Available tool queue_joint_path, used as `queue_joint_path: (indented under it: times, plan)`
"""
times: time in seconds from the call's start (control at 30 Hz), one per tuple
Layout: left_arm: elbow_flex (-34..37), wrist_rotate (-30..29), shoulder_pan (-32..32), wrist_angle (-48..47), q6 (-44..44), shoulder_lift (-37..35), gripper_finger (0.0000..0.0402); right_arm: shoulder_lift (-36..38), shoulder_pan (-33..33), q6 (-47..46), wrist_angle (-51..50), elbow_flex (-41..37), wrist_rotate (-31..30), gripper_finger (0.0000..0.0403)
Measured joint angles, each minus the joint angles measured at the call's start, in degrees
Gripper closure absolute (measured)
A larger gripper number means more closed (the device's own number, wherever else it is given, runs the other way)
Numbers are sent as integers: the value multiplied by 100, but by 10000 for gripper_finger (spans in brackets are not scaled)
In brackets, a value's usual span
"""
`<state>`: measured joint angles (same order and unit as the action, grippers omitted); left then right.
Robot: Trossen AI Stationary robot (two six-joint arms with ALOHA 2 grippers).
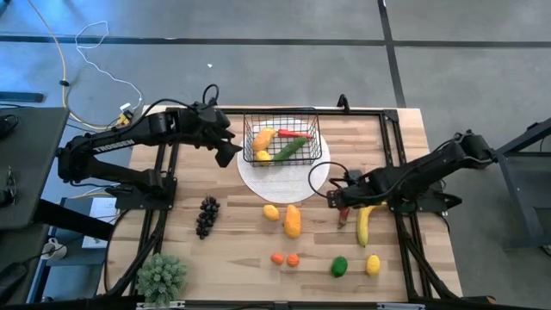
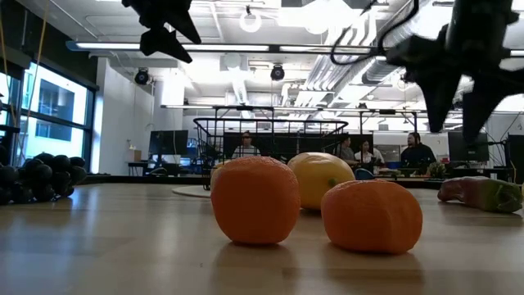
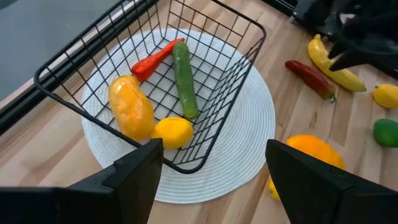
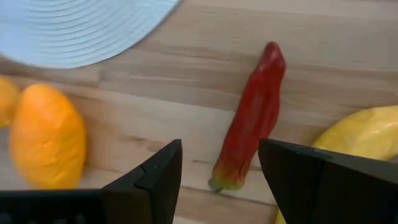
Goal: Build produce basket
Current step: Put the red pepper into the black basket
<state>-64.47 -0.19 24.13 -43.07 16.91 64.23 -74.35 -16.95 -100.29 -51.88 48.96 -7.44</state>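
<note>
The black wire basket (image 1: 281, 138) stands on a round white plate (image 1: 284, 176) at the table's far middle. It holds an orange-yellow fruit (image 3: 130, 109), a lemon (image 3: 174, 132), a green cucumber (image 3: 185, 78) and a red chilli (image 3: 155, 59). My left gripper (image 1: 229, 148) is open and empty in the air just left of the basket; its wrist view (image 3: 214, 180) looks down into it. My right gripper (image 1: 338, 200) is open above a second red chilli (image 4: 252, 118), which lies flat on the table beside a banana (image 1: 363, 222). Its fingers stand on either side of the chilli's stem end (image 4: 222, 180) and are raised clear of it (image 2: 463, 82).
On the table's near half lie dark grapes (image 1: 207, 215), a lemon (image 1: 271, 212), an orange-yellow fruit (image 1: 293, 221), two small orange pieces (image 1: 284, 258), a green lime (image 1: 339, 266) and another lemon (image 1: 373, 264). A spiky potted plant (image 1: 162, 277) stands at the near left corner.
</note>
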Motion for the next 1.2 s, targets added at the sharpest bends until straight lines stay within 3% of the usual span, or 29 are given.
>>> queue_joint_path:
  times: [0.37,0.87,0.97,1.2]
  plan:
    - [0,-48,-25,2,39,0,131,0,4,-343,1241,-1068,50,208]
    - [0,-262,-18,65,67,4,131,-152,177,-330,1423,-1426,192,213]
    - [0,-262,-16,98,90,4,131,-173,230,-275,1444,-1426,191,239]
    - [0,-305,-16,101,92,4,131,-168,364,137,1463,-1396,190,346]
